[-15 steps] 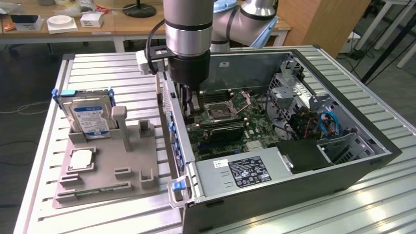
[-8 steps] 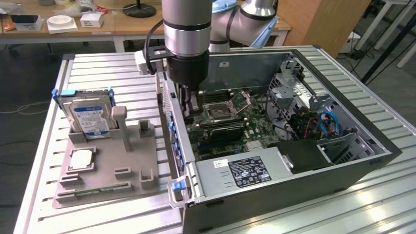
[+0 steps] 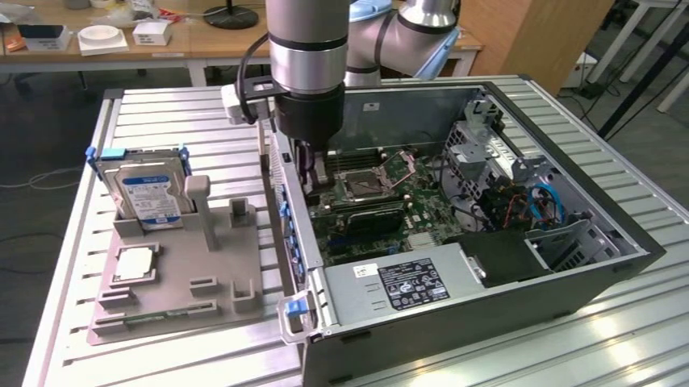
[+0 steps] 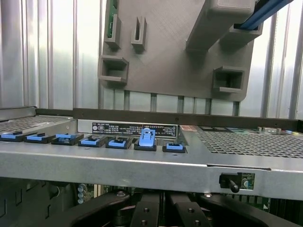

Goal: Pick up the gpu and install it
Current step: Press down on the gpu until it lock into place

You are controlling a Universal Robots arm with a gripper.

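Gripper [image 3: 312,179] [image 4: 161,210] fingers pinched narrow, down inside the computer case [image 3: 560,278], over the motherboard [image 3: 372,189]. You cannot tell whether the gpu sits edge-on between them. In the exterior view, grey fixture [image 3: 177,278] at 8 o'clock, hard drive [image 3: 148,193] at 9.

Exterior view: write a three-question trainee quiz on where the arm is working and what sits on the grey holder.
1. True or false: the gripper is lowered inside the open computer case.
2. Which item stands upright in the grey holder? A) hard drive B) power supply C) fan
3. Fill in: the gripper's jaws are ____.

Key: 1 true; 2 A; 3 shut
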